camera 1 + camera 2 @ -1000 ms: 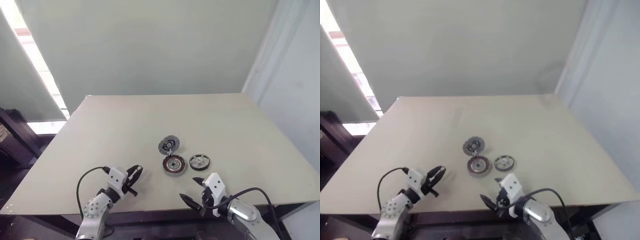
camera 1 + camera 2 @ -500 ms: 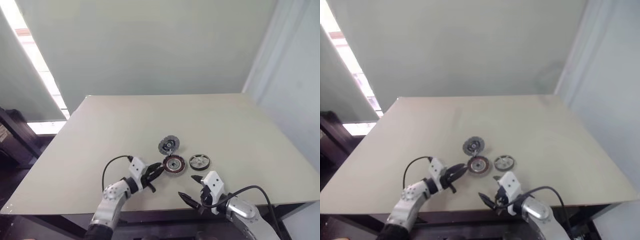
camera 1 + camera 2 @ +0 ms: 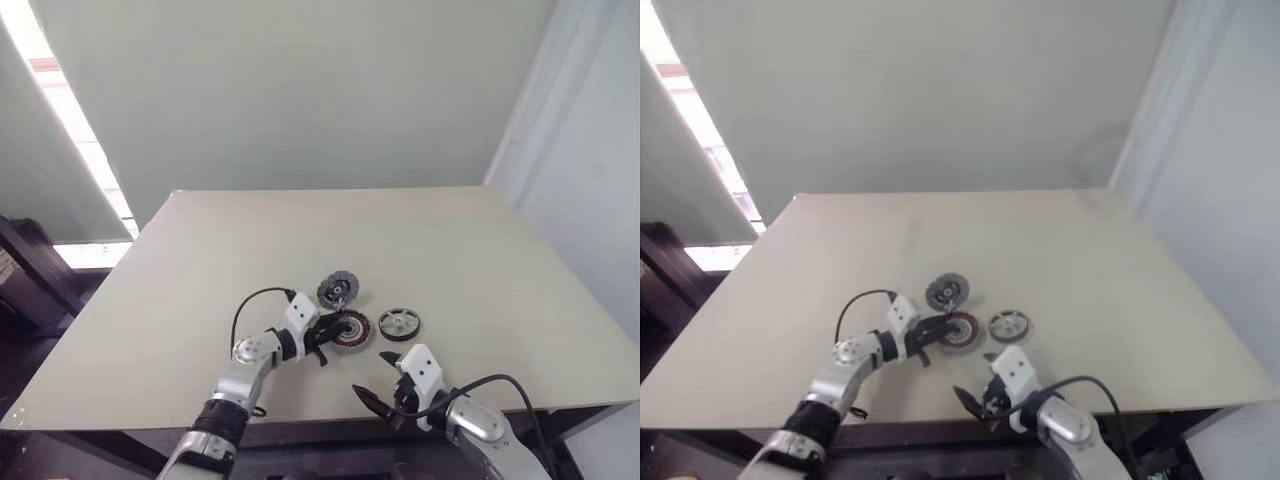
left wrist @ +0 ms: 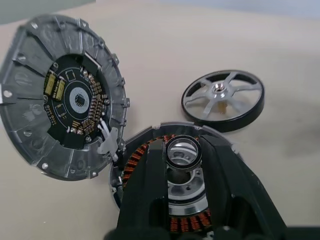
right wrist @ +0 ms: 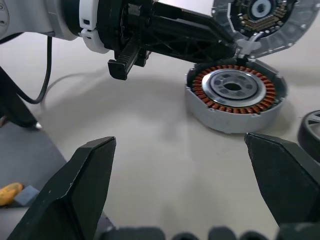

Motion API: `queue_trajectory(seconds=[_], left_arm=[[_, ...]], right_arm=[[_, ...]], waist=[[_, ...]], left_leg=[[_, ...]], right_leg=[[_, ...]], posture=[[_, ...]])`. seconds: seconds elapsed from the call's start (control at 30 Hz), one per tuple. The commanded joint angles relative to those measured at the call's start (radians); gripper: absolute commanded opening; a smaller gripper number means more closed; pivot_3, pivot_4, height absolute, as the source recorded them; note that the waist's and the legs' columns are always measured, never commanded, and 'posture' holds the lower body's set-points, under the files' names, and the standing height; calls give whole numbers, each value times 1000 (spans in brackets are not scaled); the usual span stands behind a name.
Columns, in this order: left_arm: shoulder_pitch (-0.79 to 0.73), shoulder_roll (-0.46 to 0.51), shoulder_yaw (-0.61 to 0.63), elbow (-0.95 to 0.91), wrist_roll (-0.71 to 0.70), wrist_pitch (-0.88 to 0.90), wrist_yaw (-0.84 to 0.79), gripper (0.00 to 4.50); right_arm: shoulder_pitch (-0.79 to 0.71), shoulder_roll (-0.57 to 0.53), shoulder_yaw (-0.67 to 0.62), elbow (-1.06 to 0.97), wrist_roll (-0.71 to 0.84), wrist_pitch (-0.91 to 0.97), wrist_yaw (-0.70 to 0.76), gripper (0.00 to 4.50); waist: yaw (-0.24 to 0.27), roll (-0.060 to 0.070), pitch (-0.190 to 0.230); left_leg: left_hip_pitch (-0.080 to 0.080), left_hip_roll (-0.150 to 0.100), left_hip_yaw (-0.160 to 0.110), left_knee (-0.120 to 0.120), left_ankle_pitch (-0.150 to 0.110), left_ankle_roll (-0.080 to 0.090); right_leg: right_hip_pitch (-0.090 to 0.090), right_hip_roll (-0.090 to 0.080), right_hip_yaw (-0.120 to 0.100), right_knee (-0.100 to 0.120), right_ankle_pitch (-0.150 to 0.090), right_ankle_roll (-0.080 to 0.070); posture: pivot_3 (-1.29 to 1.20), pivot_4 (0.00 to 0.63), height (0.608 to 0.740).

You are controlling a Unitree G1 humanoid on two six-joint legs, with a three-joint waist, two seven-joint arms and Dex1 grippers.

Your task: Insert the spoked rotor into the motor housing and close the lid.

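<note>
The motor housing, a copper-wound disc, lies on the table near the front. Its lid stands tilted open at the housing's far edge, with the circuit side facing my left wrist camera. The spoked rotor lies flat just right of the housing, apart from it. My left gripper reaches over the housing's left side. Its fingers stand a narrow gap apart, and the silver centre shows between them. My right gripper hovers wide open near the front edge, pointing at the housing, with nothing between its fingers.
The beige table stretches far behind and to both sides of the parts. Its front edge runs just under my right gripper. A black cable loops from my left wrist above the tabletop.
My left gripper has swung right and forward from the table's front left to the housing. The right gripper and the three parts have stayed in place.
</note>
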Motion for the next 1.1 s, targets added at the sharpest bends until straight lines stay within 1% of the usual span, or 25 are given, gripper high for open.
queue_trajectory(seconds=[0.03, 0.47, 1.1], left_arm=[[-60, 4, -2, 28, 25, -26, 1, 576], [-139, -6, -37, 140, 92, -48, -40, 576], [-201, -45, -54, 255, 154, -66, -14, 576]], right_arm=[[-7, 5, -8, -35, -7, -25, -10, 4500], [-14, 17, -1, -26, -22, -33, -23, 4500], [-10, 21, -5, -35, -33, -28, -32, 4500]], waist=[[0, 0, 0], [0, 0, 0], [0, 0, 0]], left_leg=[[0, 0, 0, 0, 0, 0], [-1, 0, -1, 0, 0, 0], [-1, -1, -1, 0, 0, 0]], right_leg=[[0, 0, 0, 0, 0, 0], [0, 0, 0, 0, 0, 0], [0, 0, 0, 0, 0, 1]], posture=[[0, 0, 740], [0, 0, 740], [0, 0, 740]])
